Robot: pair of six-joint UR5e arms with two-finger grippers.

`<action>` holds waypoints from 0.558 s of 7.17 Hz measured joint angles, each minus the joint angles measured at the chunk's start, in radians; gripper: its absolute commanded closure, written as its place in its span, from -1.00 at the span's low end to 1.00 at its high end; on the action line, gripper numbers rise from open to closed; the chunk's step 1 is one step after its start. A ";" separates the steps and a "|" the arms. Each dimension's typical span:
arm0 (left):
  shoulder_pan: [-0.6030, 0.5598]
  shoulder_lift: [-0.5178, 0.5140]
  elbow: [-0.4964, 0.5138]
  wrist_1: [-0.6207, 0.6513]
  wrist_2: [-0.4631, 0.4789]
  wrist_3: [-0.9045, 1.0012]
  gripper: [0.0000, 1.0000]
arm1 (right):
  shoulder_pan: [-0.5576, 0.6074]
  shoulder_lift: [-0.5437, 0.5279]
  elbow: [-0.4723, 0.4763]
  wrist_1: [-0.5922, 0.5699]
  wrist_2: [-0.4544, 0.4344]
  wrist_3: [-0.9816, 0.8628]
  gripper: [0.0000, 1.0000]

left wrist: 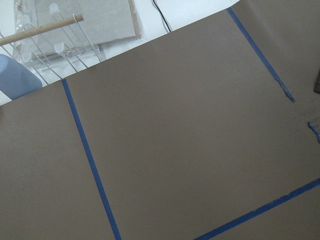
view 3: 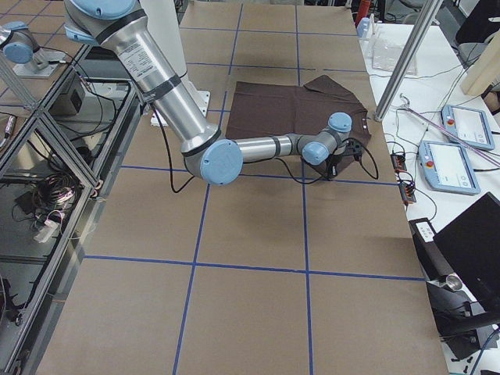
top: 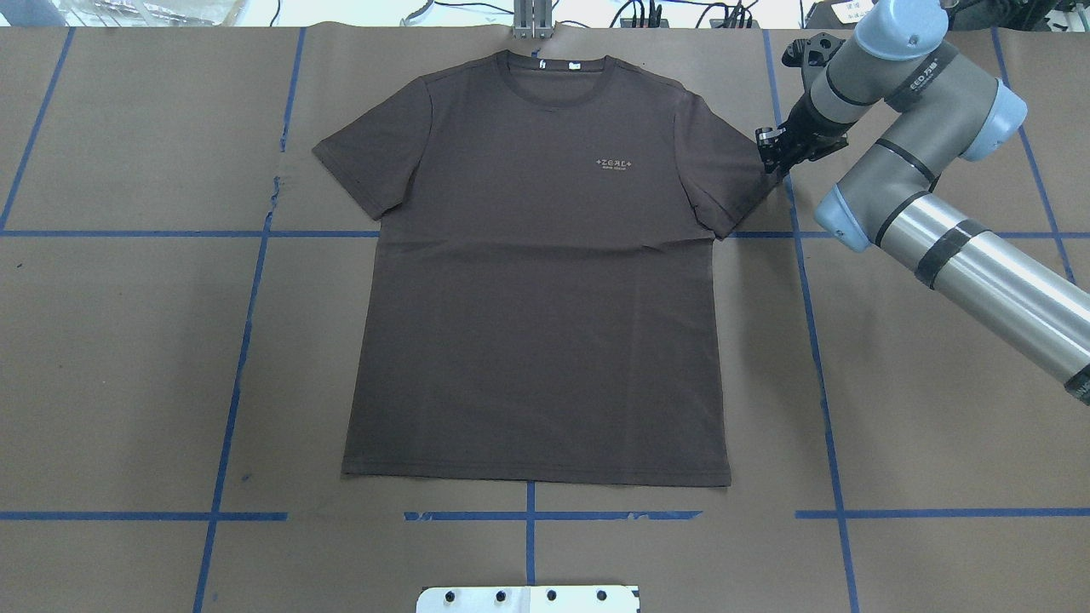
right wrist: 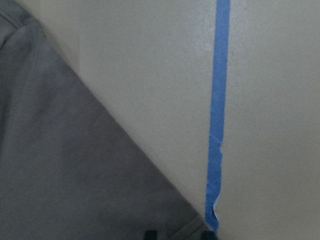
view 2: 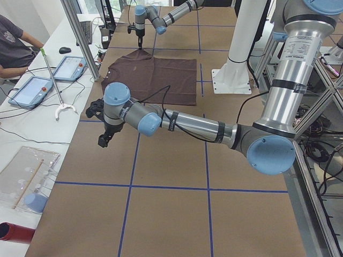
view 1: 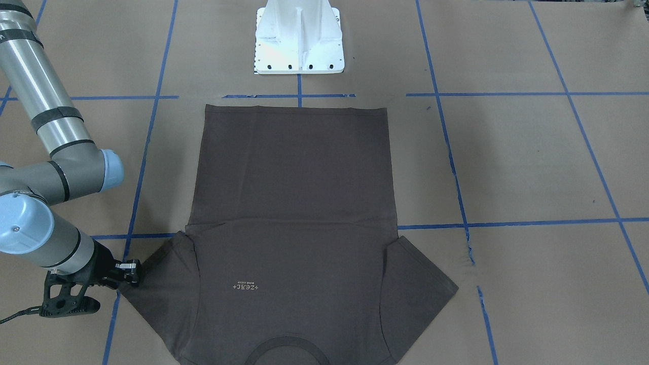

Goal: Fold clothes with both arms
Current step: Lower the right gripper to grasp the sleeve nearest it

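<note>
The dark grey-brown T-shirt (top: 536, 298) lies flat and face up on the table, collar (top: 558, 81) at the far side, hem toward the robot's base. My right gripper (top: 771, 153) is down at the outer corner of the shirt's right-hand sleeve (top: 724, 162). In the right wrist view its two dark fingertips (right wrist: 150, 234) stand apart, open, with the sleeve hem (right wrist: 190, 227) between them. The left gripper (view 2: 104, 140) hangs over bare table well left of the shirt; I cannot tell whether it is open or shut. Its wrist view shows paper, tape and part of the side table.
Brown paper with blue tape lines (top: 247, 340) covers the table. The white pedestal (view 1: 299, 40) stands behind the shirt's hem. A side table beyond the collar holds tablets (view 2: 32, 91), cables and a clear tray (left wrist: 65, 30); a person (view 2: 13, 43) sits there.
</note>
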 measured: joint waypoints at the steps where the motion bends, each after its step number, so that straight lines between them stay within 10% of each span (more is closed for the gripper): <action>1: 0.000 -0.002 0.000 0.000 0.000 0.000 -1.00 | 0.000 0.003 0.001 -0.005 0.000 -0.001 1.00; 2: 0.000 -0.003 0.000 0.001 0.000 -0.001 -1.00 | 0.000 0.005 0.001 -0.007 -0.001 -0.001 -0.71; 4: 0.000 -0.006 0.000 0.002 0.000 -0.001 -1.00 | 0.001 0.004 0.001 -0.009 -0.001 -0.001 -1.00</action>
